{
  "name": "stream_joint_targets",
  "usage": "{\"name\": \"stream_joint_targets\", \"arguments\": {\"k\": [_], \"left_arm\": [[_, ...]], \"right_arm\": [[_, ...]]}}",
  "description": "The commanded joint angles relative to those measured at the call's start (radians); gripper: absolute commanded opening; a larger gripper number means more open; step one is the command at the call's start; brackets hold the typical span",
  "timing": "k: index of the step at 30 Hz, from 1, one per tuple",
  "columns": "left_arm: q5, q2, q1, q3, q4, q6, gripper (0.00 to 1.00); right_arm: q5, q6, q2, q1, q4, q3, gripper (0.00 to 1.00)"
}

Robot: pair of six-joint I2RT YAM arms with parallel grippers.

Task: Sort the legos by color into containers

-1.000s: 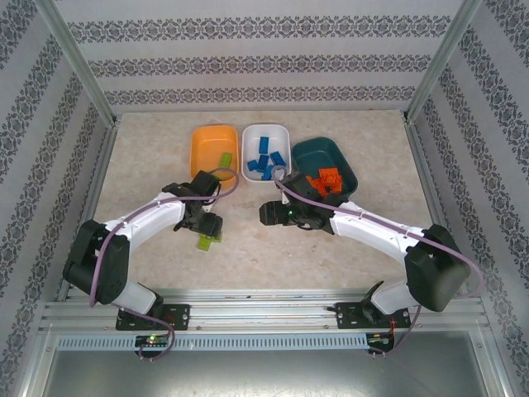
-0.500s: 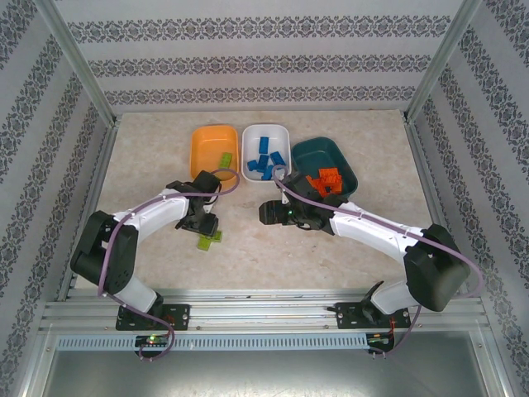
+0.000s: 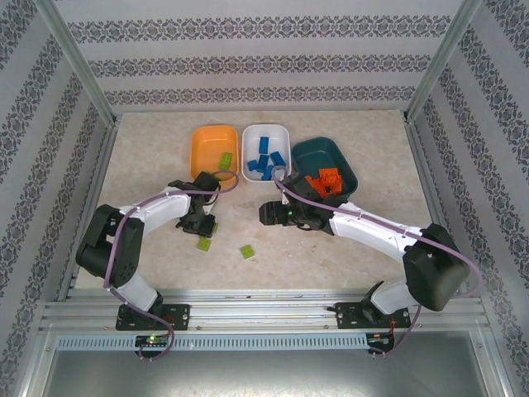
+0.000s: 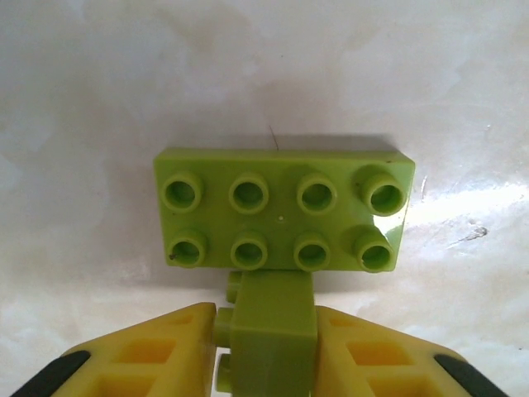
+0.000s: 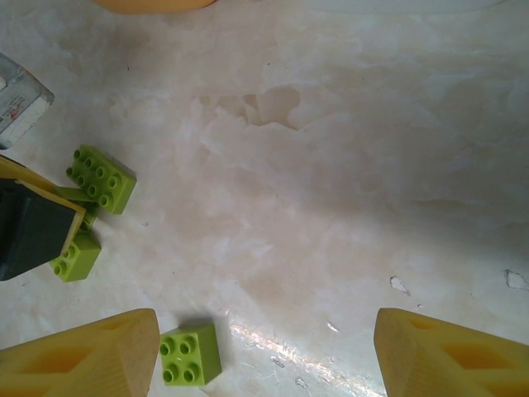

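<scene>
Toward the arms from the orange tub (image 3: 207, 149), a small lime green brick (image 4: 273, 335) sits pinched between the yellow fingers (image 4: 157, 351) of the left gripper (image 4: 269, 318), whose jaws are clamped tight on its sides. Just beyond it a lime green two-by-four brick (image 4: 285, 211) lies flat on the table (image 4: 124, 83), studs up; whether the two touch I cannot tell. Another loose green brick (image 3: 204, 244) lies a little farther from the tub, and a two-by-two green brick (image 5: 190, 354) lies off to the right of that, farther again from the tub.

Inside the orange tub rest green bricks (image 3: 224, 159). Right beside that tub stands the white tub (image 3: 281, 136) with blue bricks (image 3: 263, 157), and past it the dark teal tub (image 3: 318, 142) with orange bricks (image 3: 326, 180).

The right gripper (image 5: 266, 331) hangs over bare table, nearer the arms than the orange tub and to its right. Its jaws stand well apart with nothing between them.
</scene>
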Motion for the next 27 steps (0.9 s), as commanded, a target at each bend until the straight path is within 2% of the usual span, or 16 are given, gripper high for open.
{"name": "stream_joint_targets", "arguments": {"k": [1,8,13,19,24,27], "left_arm": [[0.002,-0.040,0.014,0.034,-0.051,-0.001,0.30],[-0.012,-0.146,0.035,0.099,-0.106,-0.005,0.29],[-0.013,-0.164,0.059,0.227,-0.155,0.000,0.29],[0.028,-0.063,0.117,0.398,-0.151,0.004,0.29],[0.042,0.057,0.141,0.531,-0.164,0.011,0.29],[0.053,0.103,0.143,0.588,-0.164,0.011,0.29]], "right_arm": [[0.006,-0.002,0.006,0.005,0.010,-0.018,0.70],[-0.007,-0.010,0.046,0.030,-0.032,0.011,0.70],[0.079,-0.102,0.174,0.159,-0.201,0.142,0.74],[0.202,-0.153,0.329,0.309,-0.328,0.281,0.79],[0.266,-0.154,0.423,0.370,-0.379,0.353,0.79],[0.261,-0.151,0.451,0.379,-0.363,0.361,0.78]]}}
